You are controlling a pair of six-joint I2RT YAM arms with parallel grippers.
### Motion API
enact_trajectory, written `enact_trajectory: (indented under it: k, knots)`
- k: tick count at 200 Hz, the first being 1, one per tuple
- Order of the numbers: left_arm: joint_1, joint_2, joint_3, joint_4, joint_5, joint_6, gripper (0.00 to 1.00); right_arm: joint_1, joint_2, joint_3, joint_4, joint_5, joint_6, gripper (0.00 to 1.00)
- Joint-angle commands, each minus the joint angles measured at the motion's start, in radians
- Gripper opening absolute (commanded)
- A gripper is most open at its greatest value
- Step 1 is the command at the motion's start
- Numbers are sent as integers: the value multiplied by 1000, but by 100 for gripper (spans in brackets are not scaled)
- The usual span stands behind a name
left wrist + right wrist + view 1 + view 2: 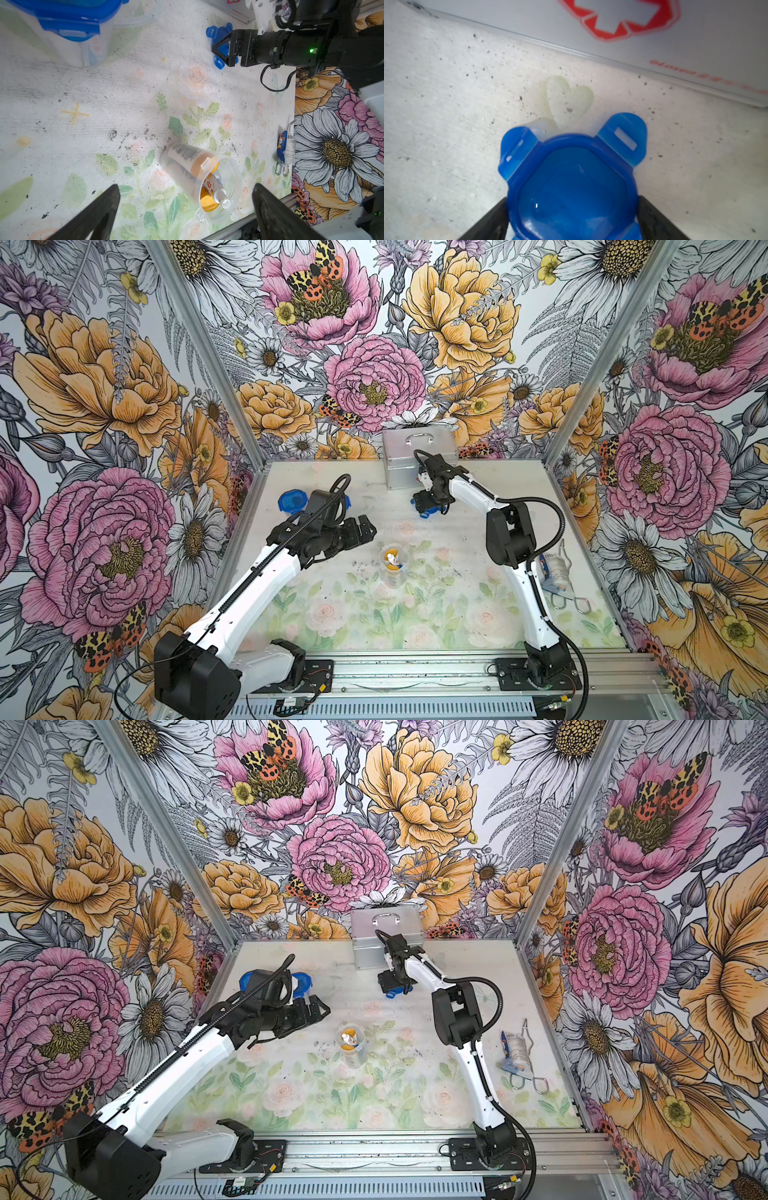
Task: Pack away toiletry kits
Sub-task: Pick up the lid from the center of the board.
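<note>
Scuffed floral tabletop, flower-print walls. Left gripper gapes at eleven o'clock of the clear cup; right gripper straddles a glossy blue lid, grip unclear.

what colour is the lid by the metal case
Blue: the octagonal plastic lid shows best in the right wrist view.
</note>
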State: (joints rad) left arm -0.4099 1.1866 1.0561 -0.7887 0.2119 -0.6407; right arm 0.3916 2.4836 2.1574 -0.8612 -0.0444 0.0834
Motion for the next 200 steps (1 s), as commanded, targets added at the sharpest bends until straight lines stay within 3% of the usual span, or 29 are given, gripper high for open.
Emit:
enact_trajectory:
  k: [1,33,106,154,200]
  knots:
    - [9,-1,17,3,19,7,99,13,44,22,-50,13,-27,86]
    - [9,-12,9,3,12,7,99,15,34,24,-58,10,-36,74]
    - [32,-65,-49,-21,6,-1,98,35,-195,-51,-73,-5,-6,64]
    - [83,-100,-86,-49,-16,-2,98,81,-404,-231,-111,36,153,62]
    - [106,-139,-112,-50,-14,23,98,243,-659,-400,-176,83,323,61]
